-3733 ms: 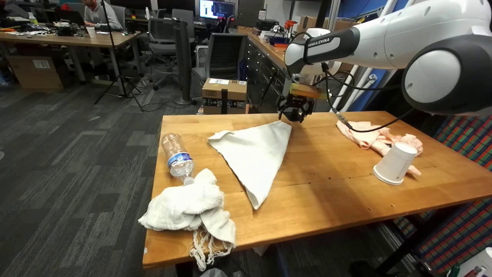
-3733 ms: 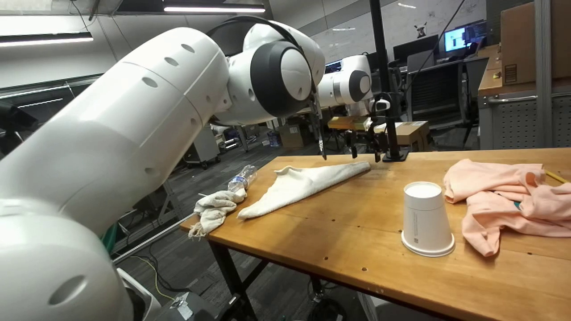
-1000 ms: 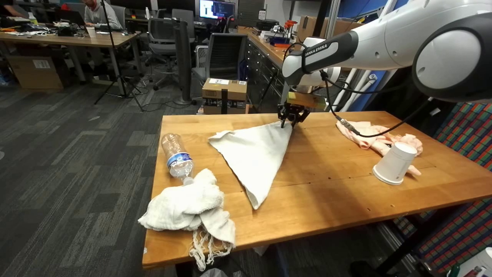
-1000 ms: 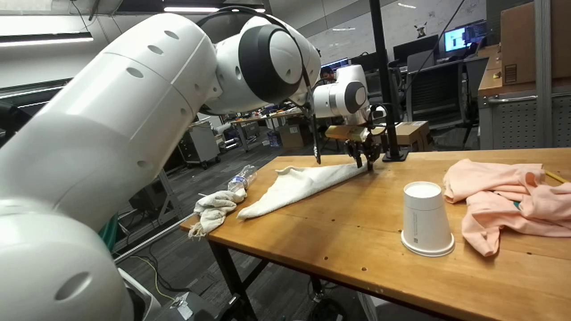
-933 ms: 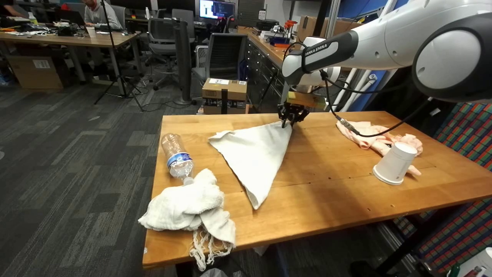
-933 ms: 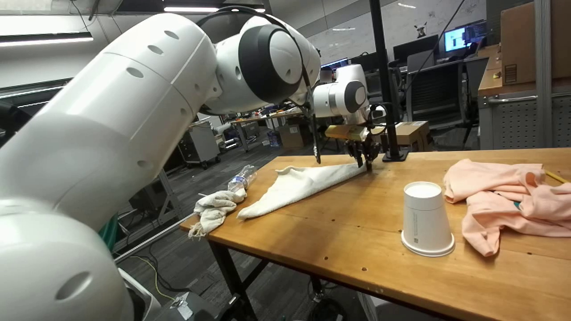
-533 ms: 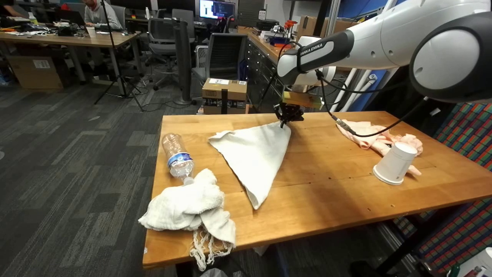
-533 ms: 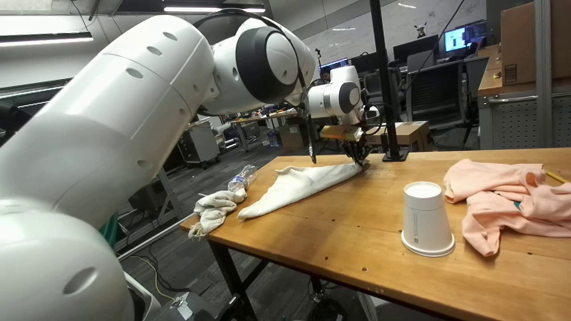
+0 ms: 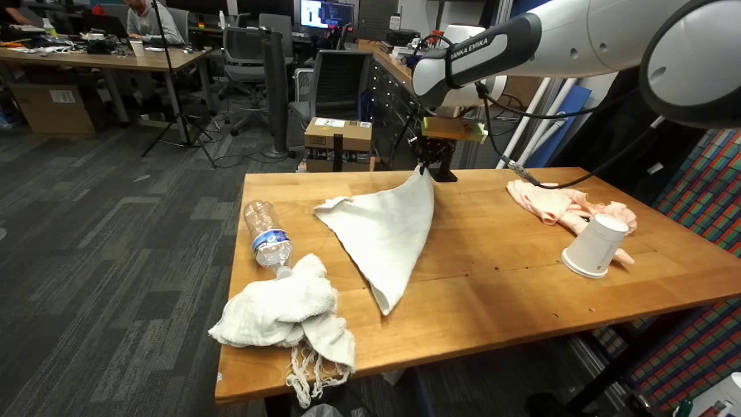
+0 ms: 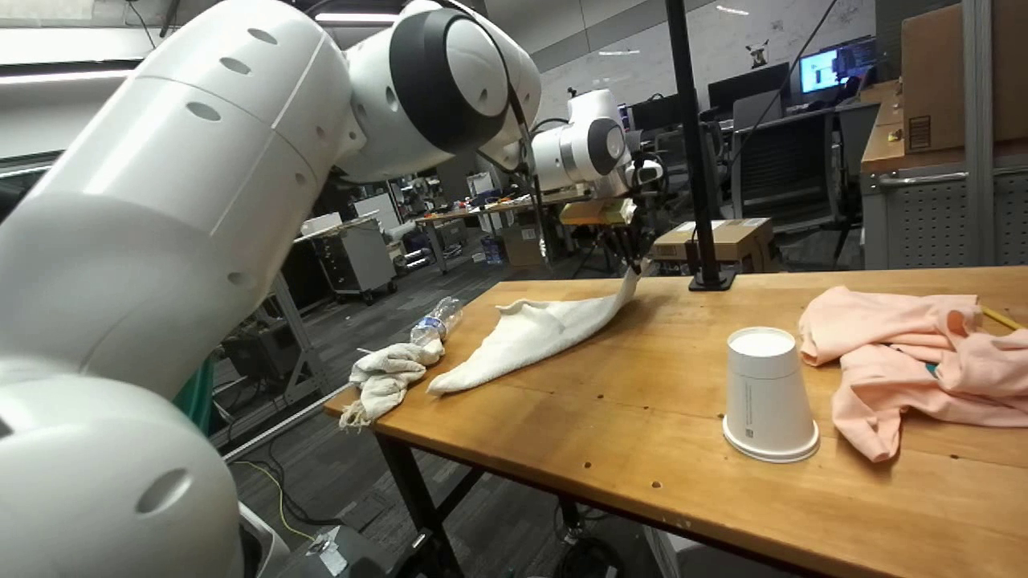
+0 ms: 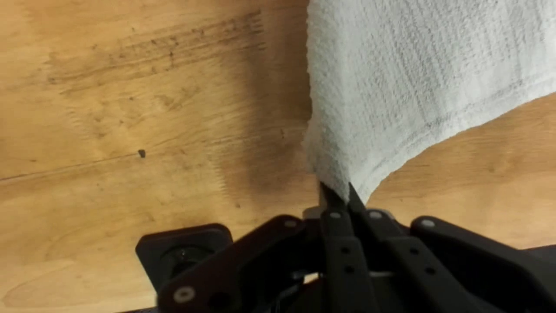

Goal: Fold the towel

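In an exterior view I see the claw (image 9: pixel 423 168) pinching one corner of the white towel (image 9: pixel 379 234), that tip held above the wooden table (image 9: pixel 492 243) while the rest lies on it as a rough triangle; a clear bottle (image 9: pixel 268 236) lies near, its cap right by a fringed cloth (image 9: pixel 283 310). In an exterior view a white cup (image 10: pixel 768 401) sits upside down just beside some peach cloth (image 10: pixel 891 389), well apart from the towel. In the wrist view the fingers (image 11: pixel 342 230) meet tight on the towel's corner.
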